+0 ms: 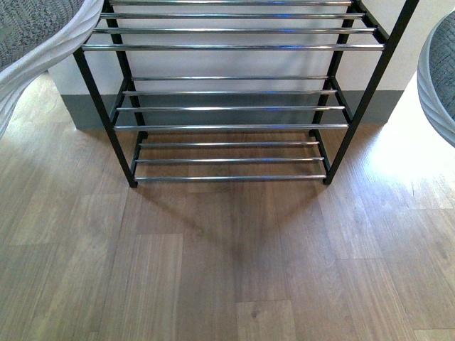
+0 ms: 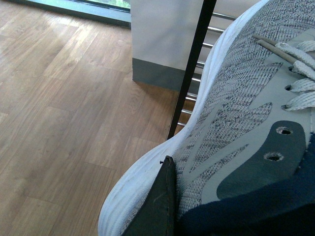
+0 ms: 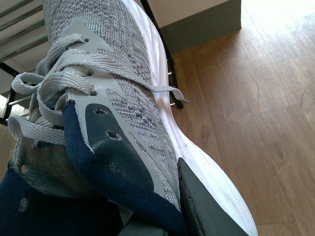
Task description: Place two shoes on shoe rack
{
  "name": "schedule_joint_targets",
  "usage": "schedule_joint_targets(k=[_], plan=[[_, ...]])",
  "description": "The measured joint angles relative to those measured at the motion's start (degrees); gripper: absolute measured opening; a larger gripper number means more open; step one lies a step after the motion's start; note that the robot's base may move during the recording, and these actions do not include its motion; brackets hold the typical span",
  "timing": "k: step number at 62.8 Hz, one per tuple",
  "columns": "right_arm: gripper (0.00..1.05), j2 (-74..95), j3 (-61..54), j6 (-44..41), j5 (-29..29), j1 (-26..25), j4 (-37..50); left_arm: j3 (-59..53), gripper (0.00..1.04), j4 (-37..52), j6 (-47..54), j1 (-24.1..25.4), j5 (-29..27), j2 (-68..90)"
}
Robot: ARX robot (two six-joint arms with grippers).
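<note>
The shoe rack (image 1: 227, 47) stands ahead against a white wall, black side frames with tiers of chrome rods, all tiers bare. One grey knit sneaker (image 1: 32, 35) hangs at the upper left of the front view, a second grey knit sneaker (image 1: 439, 74) at the right edge. In the left wrist view my left gripper (image 2: 197, 216) is shut on its sneaker (image 2: 236, 113); one dark finger (image 2: 157, 206) presses the white sole's side. My right gripper (image 3: 147, 211) is shut on the other sneaker (image 3: 113, 73), a dark finger (image 3: 202, 206) against the sole. Both shoes are held off the floor beside the rack's posts.
Wooden plank floor (image 1: 227, 263) stretches in front of the rack. A white wall block with a grey base (image 2: 157, 69) sits behind the rack. A window sill runs along the floor's far edge (image 2: 74, 10) in the left wrist view.
</note>
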Motion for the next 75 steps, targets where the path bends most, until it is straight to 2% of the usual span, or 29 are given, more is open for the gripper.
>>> schedule_joint_targets(k=[75], plan=[[0.01, 0.02, 0.0, 0.0, 0.02, 0.0, 0.0, -0.02, 0.02, 0.0, 0.0, -0.02, -0.04, 0.02]])
